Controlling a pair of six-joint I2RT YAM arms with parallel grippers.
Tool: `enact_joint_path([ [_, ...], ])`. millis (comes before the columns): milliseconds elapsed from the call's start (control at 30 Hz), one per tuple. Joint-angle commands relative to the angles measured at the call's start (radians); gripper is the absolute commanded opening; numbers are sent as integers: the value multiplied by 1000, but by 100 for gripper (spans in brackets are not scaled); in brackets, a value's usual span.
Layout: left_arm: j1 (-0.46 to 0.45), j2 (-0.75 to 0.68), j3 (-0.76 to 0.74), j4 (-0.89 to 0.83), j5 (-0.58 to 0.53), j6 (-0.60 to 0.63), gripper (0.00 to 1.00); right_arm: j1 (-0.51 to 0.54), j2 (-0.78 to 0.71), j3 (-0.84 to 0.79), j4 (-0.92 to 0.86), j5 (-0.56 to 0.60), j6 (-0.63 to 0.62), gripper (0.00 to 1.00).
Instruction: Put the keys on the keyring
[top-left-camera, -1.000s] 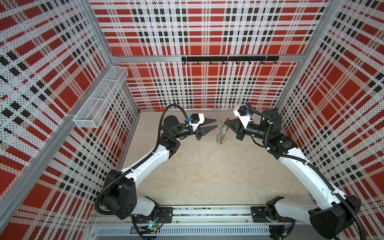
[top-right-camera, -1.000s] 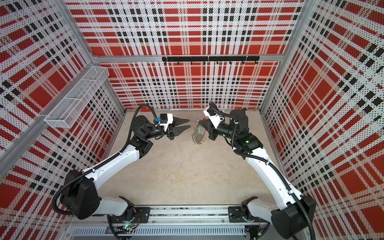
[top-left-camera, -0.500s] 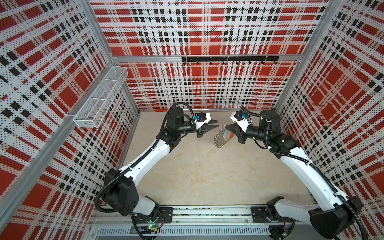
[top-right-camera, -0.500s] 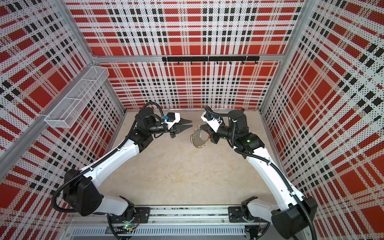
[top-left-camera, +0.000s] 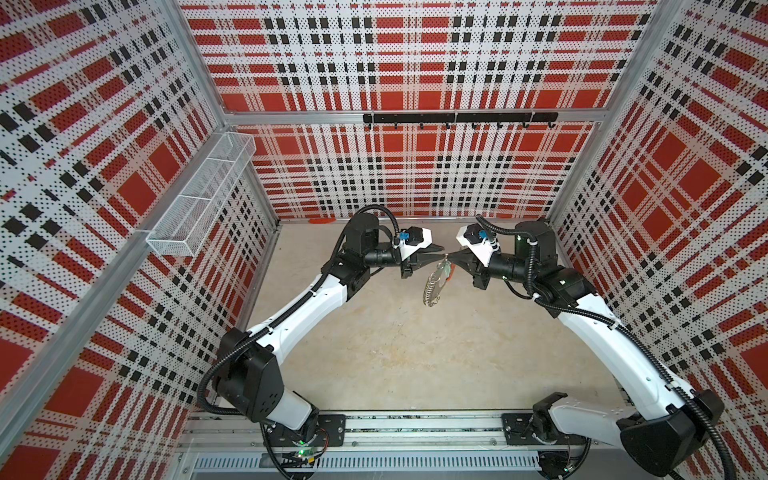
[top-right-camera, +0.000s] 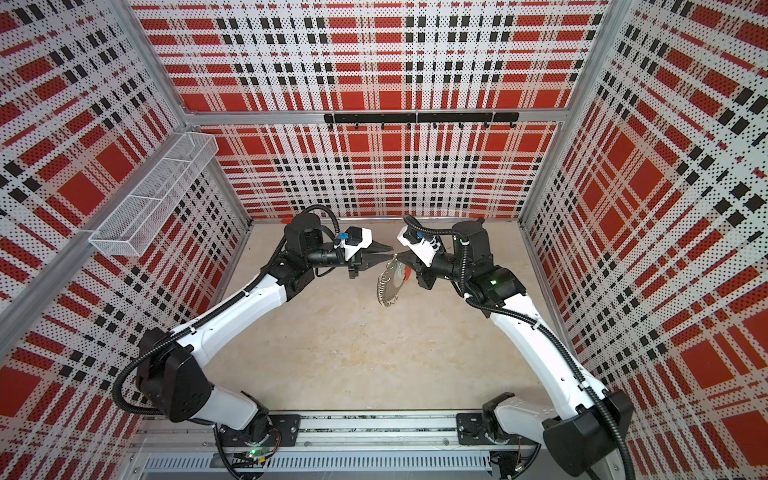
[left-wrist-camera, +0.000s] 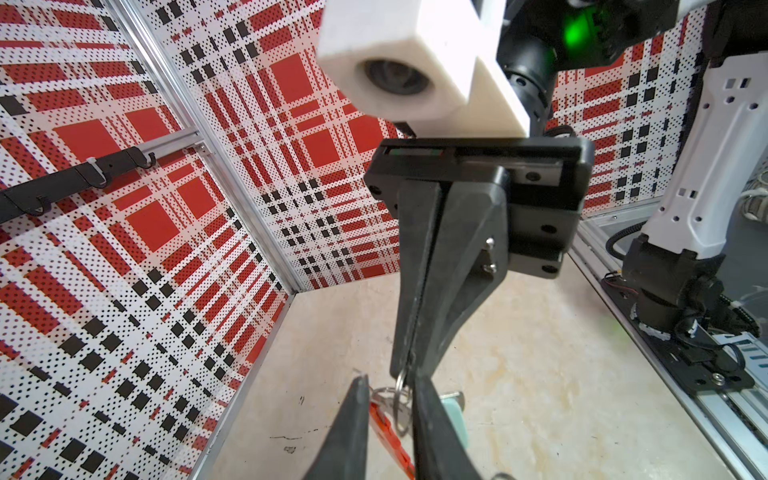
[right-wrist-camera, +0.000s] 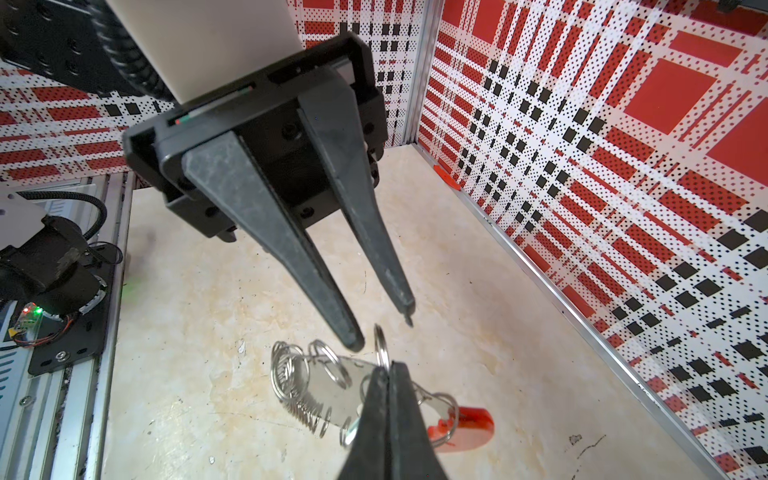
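Pinching the keyring (right-wrist-camera: 328, 395), right claw (right-wrist-camera: 387, 368) hides the keys (left-wrist-camera: 454, 413) (left wrist shows them).

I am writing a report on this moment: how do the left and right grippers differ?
The right gripper is shut on a small loop of the keyring, which hangs from it; the left gripper is open and holds nothing. Both are black, pointed, and face each other.

Both top views looked steeply down from high above the front rail (top-left-camera: 415, 428) toward the back wall (top-left-camera: 415, 166), distant, taking in the whole floor (top-left-camera: 395, 353). Left wrist view, close, faced the right gripper (left-wrist-camera: 409, 370) mid-frame. Right wrist view, close, faced the left gripper (right-wrist-camera: 380, 332). Both shared the keyring (right-wrist-camera: 332, 386), lower centre.
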Motion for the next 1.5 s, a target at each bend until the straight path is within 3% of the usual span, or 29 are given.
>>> enact_joint_path([
  [0, -3, 14, 46, -20, 12, 9, 22, 9, -3, 40, 10, -15, -29, 0],
  [500, -2, 29, 48, -30, 8, 8, 26, 9, 0, 53, 11, -11, -36, 0],
  [1067, -4, 41, 48, -40, 43, 3, 0, 16, 3, 48, 23, -5, -32, 0],
  [1200, -5, 39, 48, -33, 38, -3, 0, 16, 3, 47, 27, -1, -28, 0],
  [1300, -10, 26, 19, 67, 3, -91, 0, 16, -8, 29, 63, 13, -2, 0],
  [1333, -8, 22, 0, 118, -6, -137, 0, 15, -15, 18, 84, 33, 14, 2],
  [1367, -6, 17, -21, 186, -20, -192, 0, 15, -27, 2, 108, 59, 29, 17],
  [1467, 4, 19, -55, 326, -46, -337, 0, 16, -74, -41, 160, 146, 85, 29],
])
